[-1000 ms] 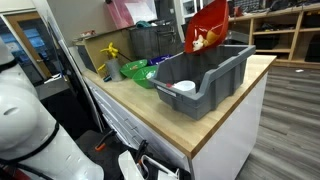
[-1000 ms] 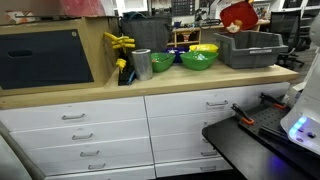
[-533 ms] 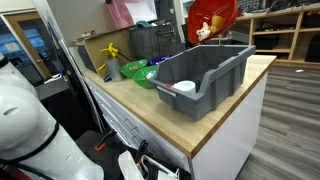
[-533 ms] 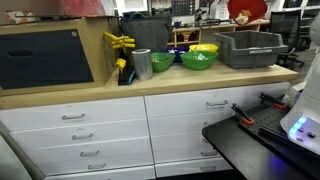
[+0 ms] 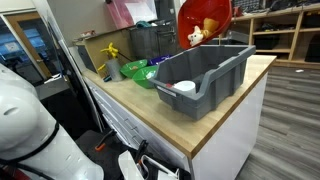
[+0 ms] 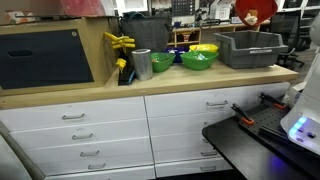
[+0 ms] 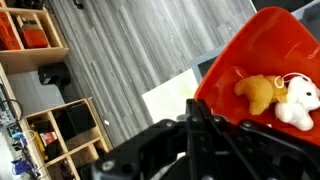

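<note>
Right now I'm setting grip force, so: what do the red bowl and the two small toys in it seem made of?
The red bowl: probably plastic, smooth, evenly coloured, faint sheen. The toys: likely plush fabric, matte and fuzzy-edged.

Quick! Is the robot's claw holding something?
Gripper: shut on the rim of the red bowl, held up over the grey bin.

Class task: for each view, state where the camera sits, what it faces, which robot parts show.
Exterior view: beyond the counter, facing along it to the grey bin; white arm links lower left.
Exterior view: low, facing the drawers; arm at right edge.
Wrist view: above gripper, facing floor.
All share the red bowl.
</note>
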### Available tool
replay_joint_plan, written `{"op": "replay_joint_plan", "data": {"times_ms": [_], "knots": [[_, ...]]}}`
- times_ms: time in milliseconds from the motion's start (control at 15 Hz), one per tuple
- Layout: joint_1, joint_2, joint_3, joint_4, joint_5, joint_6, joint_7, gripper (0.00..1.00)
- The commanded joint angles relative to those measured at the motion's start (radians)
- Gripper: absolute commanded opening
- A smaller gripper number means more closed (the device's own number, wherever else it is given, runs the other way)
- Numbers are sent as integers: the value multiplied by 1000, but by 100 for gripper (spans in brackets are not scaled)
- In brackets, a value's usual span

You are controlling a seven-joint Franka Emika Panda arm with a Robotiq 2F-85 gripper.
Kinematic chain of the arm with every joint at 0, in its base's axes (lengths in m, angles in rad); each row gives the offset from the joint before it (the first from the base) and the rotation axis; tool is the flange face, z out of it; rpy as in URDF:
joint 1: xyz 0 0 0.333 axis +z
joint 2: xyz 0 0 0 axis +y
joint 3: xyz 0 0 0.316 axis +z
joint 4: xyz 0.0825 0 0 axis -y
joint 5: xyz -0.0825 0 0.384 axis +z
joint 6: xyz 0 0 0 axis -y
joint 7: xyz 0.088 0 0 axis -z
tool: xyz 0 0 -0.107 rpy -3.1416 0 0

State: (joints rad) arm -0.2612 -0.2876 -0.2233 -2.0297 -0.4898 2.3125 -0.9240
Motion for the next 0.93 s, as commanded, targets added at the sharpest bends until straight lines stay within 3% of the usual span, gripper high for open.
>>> {"op": "replay_joint_plan", "data": {"times_ms": [0,867], "knots": [[10,-88,-15,-123,-38,74,8,1],[2,-119,-17,-197,-41,121,85,1]]}}
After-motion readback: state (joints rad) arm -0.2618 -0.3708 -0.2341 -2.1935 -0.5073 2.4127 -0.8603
